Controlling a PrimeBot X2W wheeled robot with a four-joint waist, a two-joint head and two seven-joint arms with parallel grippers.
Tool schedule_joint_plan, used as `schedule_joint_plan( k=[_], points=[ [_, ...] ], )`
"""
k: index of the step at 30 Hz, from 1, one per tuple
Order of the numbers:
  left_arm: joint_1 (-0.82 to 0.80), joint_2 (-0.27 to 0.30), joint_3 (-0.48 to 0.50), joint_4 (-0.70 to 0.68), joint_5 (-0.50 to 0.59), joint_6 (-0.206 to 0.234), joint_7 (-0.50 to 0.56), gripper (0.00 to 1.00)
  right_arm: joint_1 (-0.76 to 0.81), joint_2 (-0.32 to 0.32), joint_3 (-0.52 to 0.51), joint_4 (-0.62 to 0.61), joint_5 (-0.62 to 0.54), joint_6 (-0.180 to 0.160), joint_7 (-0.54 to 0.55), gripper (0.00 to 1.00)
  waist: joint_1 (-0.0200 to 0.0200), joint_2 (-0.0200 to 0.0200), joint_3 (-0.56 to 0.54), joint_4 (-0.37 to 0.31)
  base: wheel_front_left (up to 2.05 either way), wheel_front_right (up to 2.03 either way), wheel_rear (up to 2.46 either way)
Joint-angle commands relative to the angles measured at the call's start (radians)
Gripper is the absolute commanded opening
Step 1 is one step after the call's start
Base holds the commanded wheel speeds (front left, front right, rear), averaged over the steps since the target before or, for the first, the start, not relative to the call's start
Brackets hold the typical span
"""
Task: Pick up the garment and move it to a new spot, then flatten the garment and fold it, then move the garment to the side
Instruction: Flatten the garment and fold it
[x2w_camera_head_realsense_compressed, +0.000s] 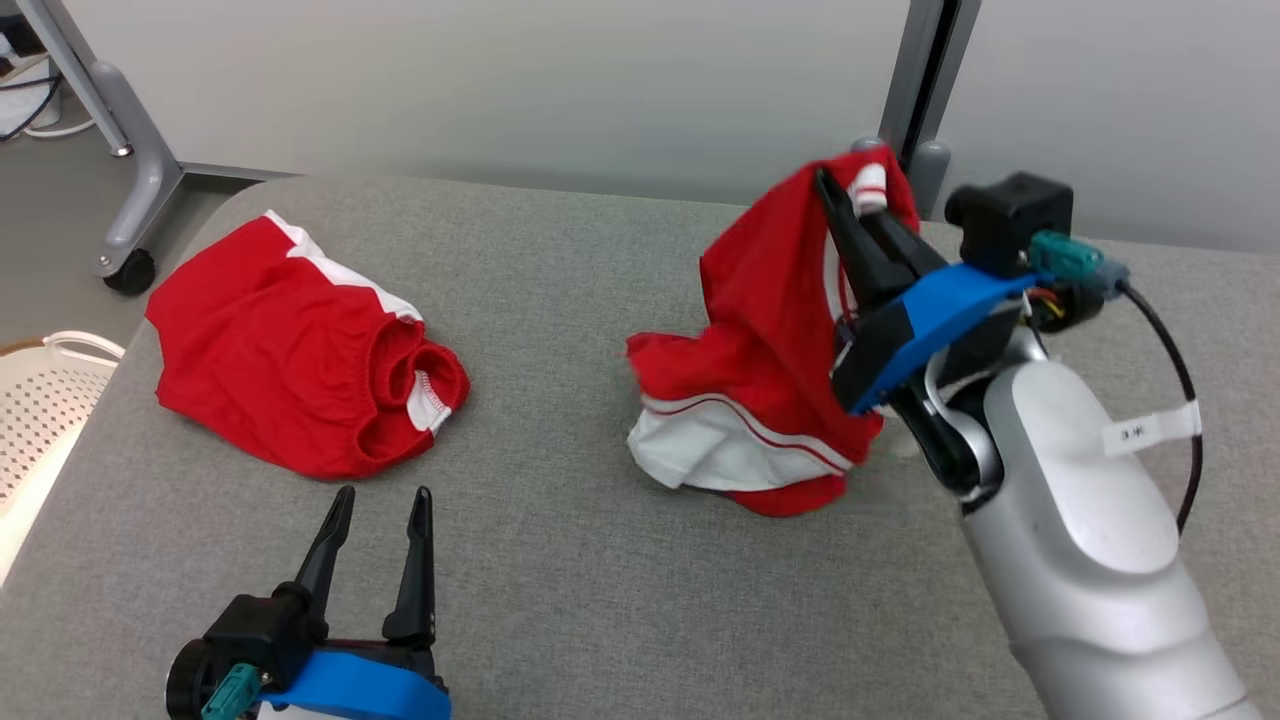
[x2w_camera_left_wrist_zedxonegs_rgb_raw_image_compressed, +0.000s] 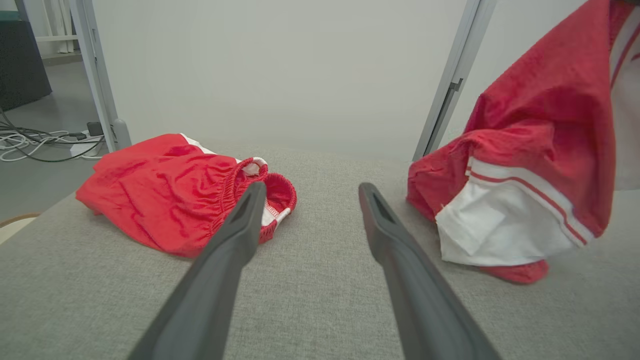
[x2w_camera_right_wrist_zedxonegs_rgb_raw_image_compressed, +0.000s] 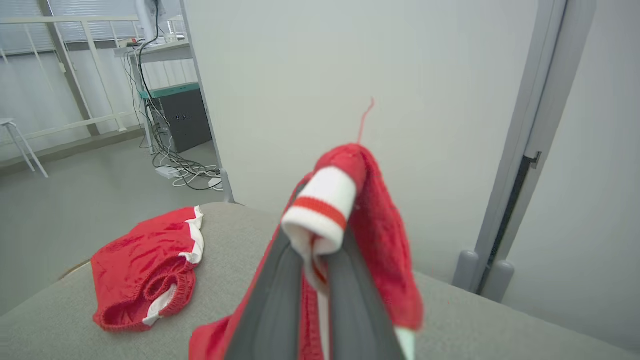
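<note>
Left end effector (x2w_camera_head_realsense_compressed: 383, 495) is hovering low at the near-left of the grey tabletop (x2w_camera_head_realsense_compressed: 600, 580), its two dark fingers standing apart and released, nothing between them; in the left wrist view (x2w_camera_left_wrist_zedxonegs_rgb_raw_image_compressed: 312, 189) they are pointing across bare cloth. At the far left edge a white perforated basket (x2w_camera_head_realsense_compressed: 40, 400) is showing only in part, cut off by the frame. Just beyond the open fingers a pair of red shorts (x2w_camera_head_realsense_compressed: 290, 370) is lying crumpled on the tabletop, waistband bunched toward the middle, well apart from either arm. To the right of centre the garment (x2w_camera_head_realsense_compressed: 770, 330), red with white panels and a thin red stripe, is hanging in a tall drape: its lower folds are resting on the tabletop while its top is being held up. The right end effector (x2w_camera_head_realsense_compressed: 850, 195) is clenching that top edge, jaws closed on a white ribbed cuff (x2w_camera_right_wrist_zedxonegs_rgb_raw_image_compressed: 320, 210) with a red band. In the right wrist view the cuff and red cloth are covering the fingertips, so the exact pinch point is hard to make out. The pale forearm (x2w_camera_head_realsense_compressed: 1080, 520) is blocking the garment's right side.
</note>
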Motion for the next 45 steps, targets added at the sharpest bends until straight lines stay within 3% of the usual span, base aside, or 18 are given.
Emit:
schedule_joint_plan(
  k=[1, 12, 17, 22, 28, 35, 41, 45],
  points=[
    [-0.003, 0.000, 0.002, -0.002, 0.008, -0.002, -0.004, 1.00, -0.044, -0.004, 0.022, -0.028, 0.010, 0.000, 0.009, 0.00, 0.0000, 0.0000, 0.000, 0.005, 0.00, 0.00, 0.00],
    [-0.010, -0.005, 0.005, -0.007, 0.010, -0.004, -0.005, 1.00, -0.306, -0.004, 0.163, -0.156, 0.103, 0.000, -0.010, 0.00, 0.0000, 0.0000, 0.004, 0.039, 0.00, 0.00, 0.00],
    [-0.008, -0.008, 0.010, -0.012, 0.014, -0.004, -0.004, 1.00, -0.382, -0.006, 0.106, -0.178, 0.087, 0.000, -0.046, 0.00, 0.0000, 0.0000, 0.010, 0.041, 0.00, 0.00, 0.00],
    [-0.012, -0.013, 0.012, -0.019, 0.016, -0.005, -0.004, 1.00, -0.339, -0.044, 0.018, -0.162, 0.057, 0.000, -0.022, 0.00, 0.0000, 0.0000, 0.021, 0.041, 0.00, 0.00, 0.00],
    [-0.023, -0.018, 0.018, -0.023, 0.021, -0.011, -0.004, 1.00, -0.192, -0.121, -0.121, -0.081, -0.002, 0.000, 0.036, 0.00, 0.0000, 0.0000, 0.051, 0.040, 0.00, 0.00, 0.00],
    [-0.054, -0.028, 0.013, -0.024, 0.034, -0.028, -0.004, 1.00, -0.118, -0.189, -0.249, 0.109, -0.079, 0.000, -0.009, 0.00, 0.0000, 0.0000, 0.095, 0.065, 0.00, 0.00, 0.00],
    [-0.077, -0.043, -0.003, -0.016, 0.050, -0.043, -0.004, 1.00, -0.181, -0.242, -0.294, 0.236, -0.159, 0.000, -0.100, 0.00, 0.0000, 0.0000, 0.127, 0.110, 0.00, 0.00, 0.00],
    [-0.081, -0.049, -0.008, -0.011, 0.058, -0.049, -0.004, 1.00, -0.228, -0.266, -0.239, 0.273, -0.166, 0.000, -0.200, 0.00, 0.0000, 0.0000, 0.141, 0.137, 0.00, 0.00, 0.00]
  ],
)
